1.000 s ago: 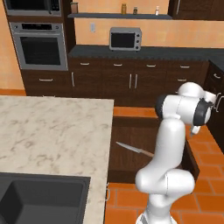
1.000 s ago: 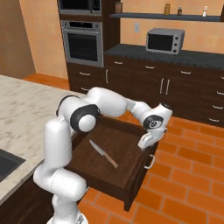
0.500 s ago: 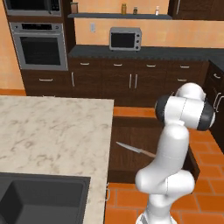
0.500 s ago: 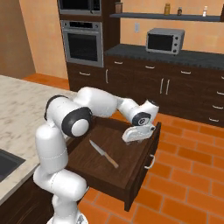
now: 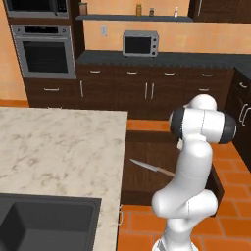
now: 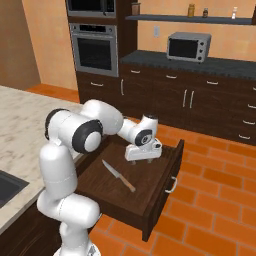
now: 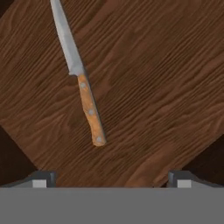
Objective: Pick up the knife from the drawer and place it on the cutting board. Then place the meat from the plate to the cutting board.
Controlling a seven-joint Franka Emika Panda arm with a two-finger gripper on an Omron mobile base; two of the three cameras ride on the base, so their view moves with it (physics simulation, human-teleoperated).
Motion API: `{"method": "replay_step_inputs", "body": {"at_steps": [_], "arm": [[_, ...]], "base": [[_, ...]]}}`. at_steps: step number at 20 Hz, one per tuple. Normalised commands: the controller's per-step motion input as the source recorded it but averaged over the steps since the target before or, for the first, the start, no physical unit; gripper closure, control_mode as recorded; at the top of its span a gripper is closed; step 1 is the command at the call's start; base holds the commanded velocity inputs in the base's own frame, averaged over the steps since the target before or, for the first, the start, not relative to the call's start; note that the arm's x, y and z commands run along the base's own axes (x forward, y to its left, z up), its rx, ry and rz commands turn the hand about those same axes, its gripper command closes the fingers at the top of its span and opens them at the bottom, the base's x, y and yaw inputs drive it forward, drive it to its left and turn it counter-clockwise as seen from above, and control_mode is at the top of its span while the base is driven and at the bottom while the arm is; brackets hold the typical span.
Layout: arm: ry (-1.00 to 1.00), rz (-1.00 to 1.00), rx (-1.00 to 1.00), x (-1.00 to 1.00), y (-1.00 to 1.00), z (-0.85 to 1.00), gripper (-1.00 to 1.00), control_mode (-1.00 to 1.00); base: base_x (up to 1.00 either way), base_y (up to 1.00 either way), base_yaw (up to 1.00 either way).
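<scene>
knife [image 7: 82, 76] flat in drawer [image 6: 150, 197], blade toward its back; jaws wide above

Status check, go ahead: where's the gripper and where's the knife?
Gripper open, empty, above the dark brown wooden drawer. Silver-bladed knife with light brown wooden handle flat on drawer floor, untouched. Nothing on or beside it.

Premises identified as a domestic kitchen, rendered; a built-in wall oven [image 5: 44, 50] is set in dark brown cabinets [image 5: 147, 90] with silver bar handles; a microwave [image 6: 188, 46] stands on the dark counter [image 6: 200, 64] against an orange wall, with small jars on a shelf [image 5: 132, 17] above. A marble-topped island [image 5: 54, 149] carries a dark sink [image 5: 39, 228] at its near edge; the floor [image 6: 215, 200] is orange tile.
</scene>
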Motion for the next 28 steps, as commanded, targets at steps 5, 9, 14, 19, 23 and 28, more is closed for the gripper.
{"method": "replay_step_inputs", "body": {"at_steps": [5, 9, 14, 19, 23, 28], "arm": [[-0.04, -0.01, 0.00, -0.03, 0.40, -0.04, -1.00, -1.00], [-0.08, 0.05, -0.02, -0.27, 0.50, -0.08, -1.00, -1.00], [-0.04, 0.03, -0.11, -0.19, 0.39, -0.26, -1.00, -1.00], [-0.10, 0.00, 0.00, 0.00, 0.00, -0.33, -1.00, -1.00], [-0.01, 0.00, 0.00, 0.04, -0.05, -0.28, -1.00, -1.00], [0.00, 0.00, 0.00, 0.01, 0.00, -0.31, -1.00, -1.00]], "base": [[0.00, 0.00, 0.00], [0.00, 0.00, 0.00], [0.00, 0.00, 0.00], [0.00, 0.00, 0.00], [0.00, 0.00, 0.00], [0.00, 0.00, 0.00]]}}
